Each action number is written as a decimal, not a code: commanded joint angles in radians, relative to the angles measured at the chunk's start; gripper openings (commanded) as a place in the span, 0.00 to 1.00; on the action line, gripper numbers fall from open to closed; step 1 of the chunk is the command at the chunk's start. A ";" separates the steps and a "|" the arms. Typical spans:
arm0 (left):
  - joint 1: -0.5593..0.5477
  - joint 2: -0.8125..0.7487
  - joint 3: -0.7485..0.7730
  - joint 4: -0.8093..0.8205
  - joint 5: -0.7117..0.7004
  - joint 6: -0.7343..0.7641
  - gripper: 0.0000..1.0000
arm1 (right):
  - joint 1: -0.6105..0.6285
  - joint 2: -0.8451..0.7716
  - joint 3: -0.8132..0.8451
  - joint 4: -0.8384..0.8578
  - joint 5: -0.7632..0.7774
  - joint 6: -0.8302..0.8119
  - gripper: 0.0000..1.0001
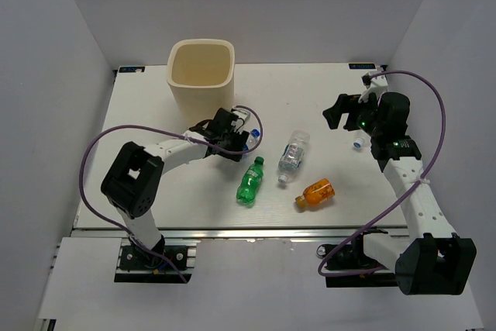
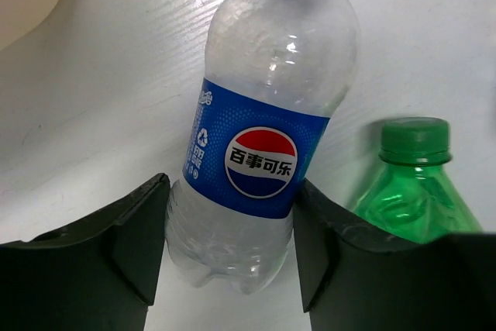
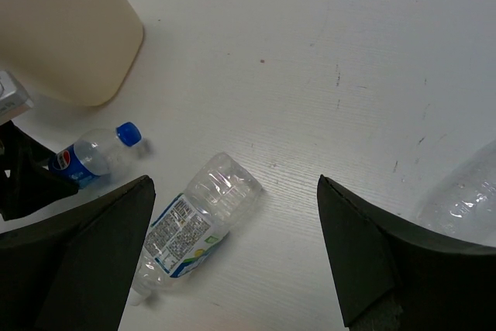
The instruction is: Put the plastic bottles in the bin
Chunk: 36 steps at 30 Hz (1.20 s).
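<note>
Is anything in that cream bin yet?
Empty, as far as the top view shows: the bin looks plain cream inside.

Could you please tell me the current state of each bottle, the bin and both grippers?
Bin: upright, looks empty.
Blue-label bottle: lying down, capped, gripped.
Green bottle: lying down, capped.
Ribbed bottle: lying down.
Orange bottle: lying down.
Small clear bottle: loose, not gripped.
Left gripper: shut on blue-label bottle.
Right gripper: open, empty.
</note>
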 commanded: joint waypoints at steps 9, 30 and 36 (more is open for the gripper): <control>-0.101 -0.231 0.113 -0.043 -0.011 -0.012 0.28 | -0.003 -0.040 -0.036 0.069 -0.007 0.003 0.89; 0.159 -0.158 0.663 -0.166 -0.441 -0.199 0.25 | -0.011 -0.019 -0.020 -0.073 0.437 0.159 0.89; 0.209 -0.121 0.635 -0.144 -0.404 -0.182 0.51 | -0.040 0.024 -0.025 -0.119 0.510 0.199 0.89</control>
